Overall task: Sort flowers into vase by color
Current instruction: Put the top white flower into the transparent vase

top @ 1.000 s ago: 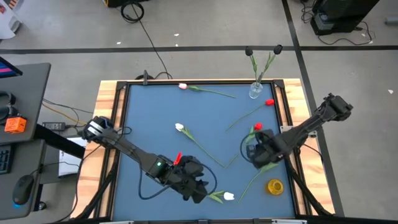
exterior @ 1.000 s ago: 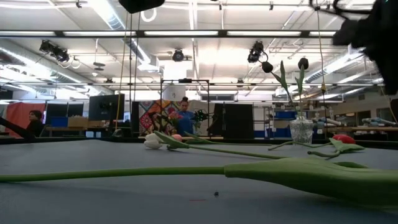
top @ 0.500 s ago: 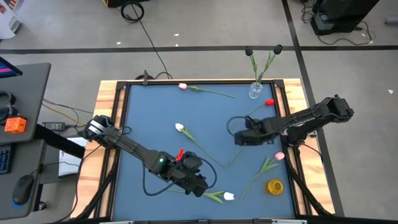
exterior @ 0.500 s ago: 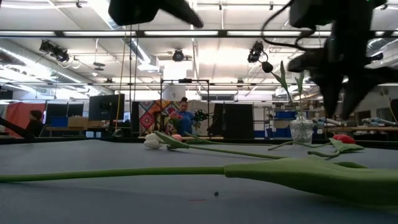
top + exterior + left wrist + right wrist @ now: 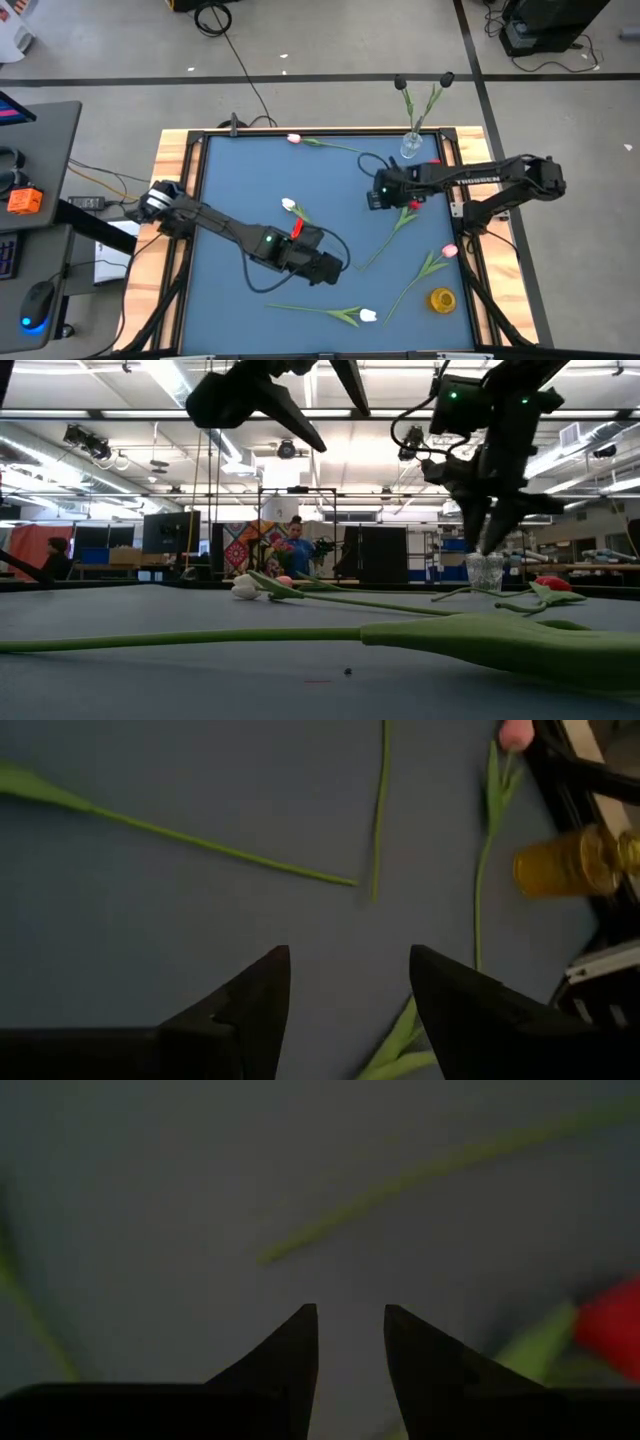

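Observation:
Tulips lie flat on the blue table point(image 5: 240, 180): a pink-white one point(image 5: 294, 139) at the far edge, a white one point(image 5: 289, 205) mid-table, a red one point(image 5: 413, 204), a pink one point(image 5: 449, 251) and a white one point(image 5: 368, 315) near the front. A clear vase point(image 5: 410, 147) at the far right holds two black tulips point(image 5: 400, 82). My left gripper point(image 5: 332, 268) hangs open above the table's middle, over bare mat and stems point(image 5: 380, 810). My right gripper point(image 5: 373, 197) hangs open, pointing down, just left of the red tulip, with nothing between its fingers point(image 5: 300, 1345).
A yellow vase point(image 5: 441, 299) stands at the front right corner, beside the pink tulip's stem point(image 5: 480, 890). Another red tulip head point(image 5: 434, 164) shows by the right arm near the clear vase. A raised black frame point(image 5: 175, 200) borders the table.
My right gripper has swung from the table's right side toward the far edge and a little left, rolling as it went, and now hangs beside the red tulip. My left gripper has drawn back from the near edge toward the middle, uncovering the front white tulip's stem.

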Robot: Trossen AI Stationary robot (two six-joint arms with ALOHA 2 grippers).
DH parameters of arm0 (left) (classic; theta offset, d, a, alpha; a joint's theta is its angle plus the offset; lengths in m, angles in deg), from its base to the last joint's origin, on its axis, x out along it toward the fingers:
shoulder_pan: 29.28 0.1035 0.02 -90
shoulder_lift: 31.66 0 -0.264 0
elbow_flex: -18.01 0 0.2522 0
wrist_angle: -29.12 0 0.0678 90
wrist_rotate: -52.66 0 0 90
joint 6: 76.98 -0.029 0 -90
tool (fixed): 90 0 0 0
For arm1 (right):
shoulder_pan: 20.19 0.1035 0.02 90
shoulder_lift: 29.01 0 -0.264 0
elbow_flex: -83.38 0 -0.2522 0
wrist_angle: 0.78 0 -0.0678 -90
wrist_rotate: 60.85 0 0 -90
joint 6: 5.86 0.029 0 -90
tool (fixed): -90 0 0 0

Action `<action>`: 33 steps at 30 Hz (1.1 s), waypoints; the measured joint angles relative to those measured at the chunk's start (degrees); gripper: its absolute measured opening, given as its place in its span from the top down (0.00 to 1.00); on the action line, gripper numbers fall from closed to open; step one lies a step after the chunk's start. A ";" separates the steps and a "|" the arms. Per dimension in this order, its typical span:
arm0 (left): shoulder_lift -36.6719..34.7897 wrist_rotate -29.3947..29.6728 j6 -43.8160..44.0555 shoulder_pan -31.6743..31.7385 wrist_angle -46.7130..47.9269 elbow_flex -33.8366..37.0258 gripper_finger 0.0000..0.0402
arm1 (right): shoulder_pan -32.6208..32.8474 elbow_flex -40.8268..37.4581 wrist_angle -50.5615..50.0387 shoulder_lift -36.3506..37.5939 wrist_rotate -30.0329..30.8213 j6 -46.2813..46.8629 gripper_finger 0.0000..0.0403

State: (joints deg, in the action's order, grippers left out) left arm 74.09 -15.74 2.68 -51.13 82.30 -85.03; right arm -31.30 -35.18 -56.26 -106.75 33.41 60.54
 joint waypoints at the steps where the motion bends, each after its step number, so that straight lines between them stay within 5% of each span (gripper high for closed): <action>1: 0.00 -0.26 0.43 0.28 0.32 0.00 0.48 | -0.43 0.00 1.64 0.00 -1.40 -2.52 0.69; 10: 0.00 -3.51 5.71 -0.37 2.50 0.00 0.51 | 4.37 0.04 6.67 -0.68 -12.77 -9.17 0.69; 19: 3.08 -8.78 -8.30 3.33 -6.49 -0.04 0.57 | 20.67 0.04 -5.15 -0.20 -19.67 -3.06 0.69; 27: 2.57 -13.05 -18.48 8.21 -6.75 -0.01 0.57 | 39.15 0.04 -21.97 0.13 -13.76 -21.15 0.69; 33: 2.29 -16.75 -22.82 8.38 -6.44 -0.02 0.57 | 48.54 0.04 -23.17 0.11 -11.77 -30.04 0.69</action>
State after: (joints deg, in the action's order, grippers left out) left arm 76.38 -32.49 -20.14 -42.75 75.86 -85.05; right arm 17.24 -35.13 -79.42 -106.64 21.64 30.50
